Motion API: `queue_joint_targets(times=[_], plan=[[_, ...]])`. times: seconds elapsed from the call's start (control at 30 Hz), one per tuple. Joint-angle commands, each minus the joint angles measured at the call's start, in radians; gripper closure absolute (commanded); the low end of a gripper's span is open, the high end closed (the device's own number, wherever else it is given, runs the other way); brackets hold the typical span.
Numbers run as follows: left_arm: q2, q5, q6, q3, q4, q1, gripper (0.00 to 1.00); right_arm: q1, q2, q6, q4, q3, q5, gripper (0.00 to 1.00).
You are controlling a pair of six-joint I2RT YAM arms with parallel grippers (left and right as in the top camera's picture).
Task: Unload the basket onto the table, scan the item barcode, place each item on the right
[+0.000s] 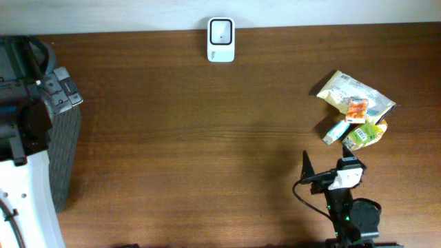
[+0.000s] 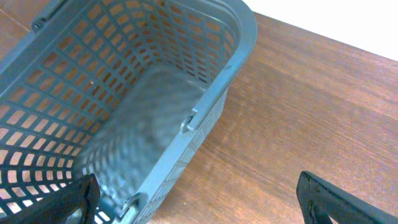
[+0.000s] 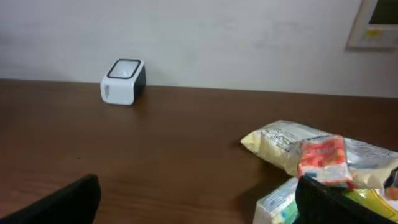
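The counter [image 1: 172,138] was smooth dark wood-grain. A crinkled pale bag [image 1: 353,93], orange packet [image 1: 357,110], green packet [image 1: 364,134] and small carton [image 1: 335,132] lay heaped near its right edge, well apart from the rounded white scanner [image 1: 221,40] at the far edge. The right hand [image 3: 199,205] stood fully spread and empty near the heap. The left hand [image 2: 199,202], likewise spread and empty, hung over a grey lattice basket [image 2: 205,112].

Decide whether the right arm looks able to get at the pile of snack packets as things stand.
Probably yes: the right gripper stands open just short of the snack packets, with only bare table between them.
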Motion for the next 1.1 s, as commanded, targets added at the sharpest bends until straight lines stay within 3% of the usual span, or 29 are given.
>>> queue_joint_targets(times=[0.0, 0.57, 0.7, 0.77, 0.8, 0.83, 0.87, 1.0, 1.07], plan=[[-0.004, -0.010, 0.002, 0.006, 0.001, 0.004, 0.01, 0.006, -0.010, -0.003, -0.003, -0.008, 0.024, 0.01], [0.007, -0.010, 0.002, 0.006, 0.001, 0.001, 0.01, 0.006, -0.009, -0.003, -0.003, -0.008, 0.024, 0.01], [-0.032, -0.037, 0.002, 0.006, -0.023, -0.109, 0.01, 0.006, -0.009, -0.003, -0.004, -0.008, 0.024, 0.01], [-0.051, 0.057, 0.024, -0.005, 0.060, -0.161, 0.01, 0.006, -0.009, -0.003, -0.003, -0.008, 0.024, 0.01], [-0.064, 0.142, 0.089, -0.026, 0.126, -0.163, 0.01, 0.006, -0.009, -0.003, -0.003, -0.008, 0.024, 0.01], [-0.090, 0.323, 0.258, -0.086, 0.254, -0.163, 0.01, 0.006, -0.009, -0.003, -0.003, -0.008, 0.024, 0.01], [-0.106, 0.384, 0.315, -0.129, 0.307, -0.163, 0.01, 0.006, -0.009, -0.003, -0.003, -0.008, 0.024, 0.01], [-0.275, 0.401, 0.321, -0.507, 0.608, -0.161, 0.01, 0.006, -0.009, -0.003, -0.003, -0.008, 0.024, 0.01], [-0.440, 0.401, 0.339, -0.826, 0.848, -0.161, 0.01, 0.006, -0.009, -0.003, -0.003, -0.008, 0.024, 0.01]])
